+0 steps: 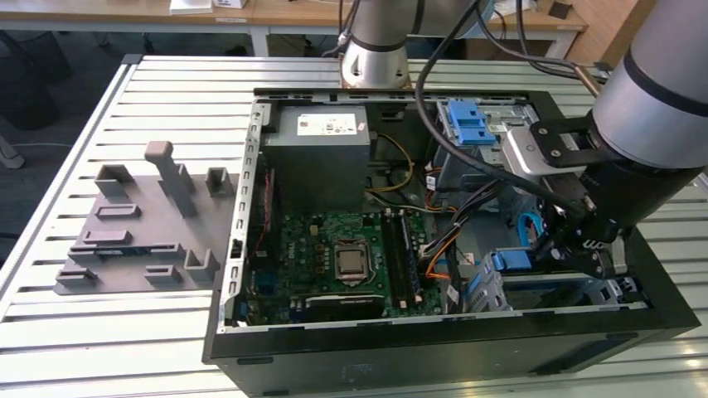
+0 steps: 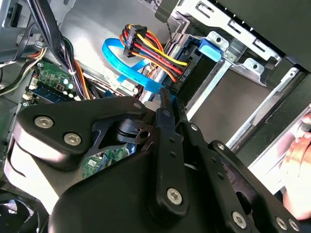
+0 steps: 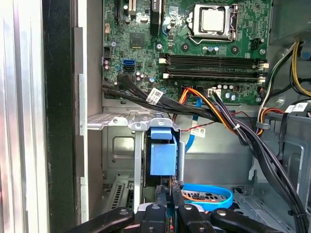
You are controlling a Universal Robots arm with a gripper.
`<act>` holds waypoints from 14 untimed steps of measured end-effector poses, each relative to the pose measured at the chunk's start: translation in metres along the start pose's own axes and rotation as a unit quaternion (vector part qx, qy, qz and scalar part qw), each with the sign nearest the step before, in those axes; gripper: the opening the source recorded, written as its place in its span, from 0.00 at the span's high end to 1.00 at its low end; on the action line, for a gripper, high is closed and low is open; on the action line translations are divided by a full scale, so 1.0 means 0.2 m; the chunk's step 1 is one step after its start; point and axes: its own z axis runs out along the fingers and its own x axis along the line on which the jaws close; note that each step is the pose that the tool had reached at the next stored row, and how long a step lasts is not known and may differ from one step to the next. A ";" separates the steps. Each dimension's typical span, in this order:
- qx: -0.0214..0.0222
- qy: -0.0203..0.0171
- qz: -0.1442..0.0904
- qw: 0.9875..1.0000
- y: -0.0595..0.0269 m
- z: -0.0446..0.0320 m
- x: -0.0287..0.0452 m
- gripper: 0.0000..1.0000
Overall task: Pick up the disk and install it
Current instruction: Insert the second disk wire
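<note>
Now the fingers (image 3: 168, 193) pinch the disk (image 3: 162, 158), seated in its bay (image 3: 116, 145).

silver-grey arm (image 1: 661, 99) with black wrist, black cables, and screw-studded black linkage jaws.

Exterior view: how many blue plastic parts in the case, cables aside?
2. A ridged blue latch on the upper drive cage; a blue tab at the lower bay, beside the arm. More may be hidden behind the arm.
</note>
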 end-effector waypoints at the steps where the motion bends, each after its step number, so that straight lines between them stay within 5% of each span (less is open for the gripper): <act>1: 0.000 0.000 0.000 1.000 0.000 0.000 0.000 0.84; 14: 0.000 0.000 0.000 1.000 -0.005 -0.045 -0.002 0.76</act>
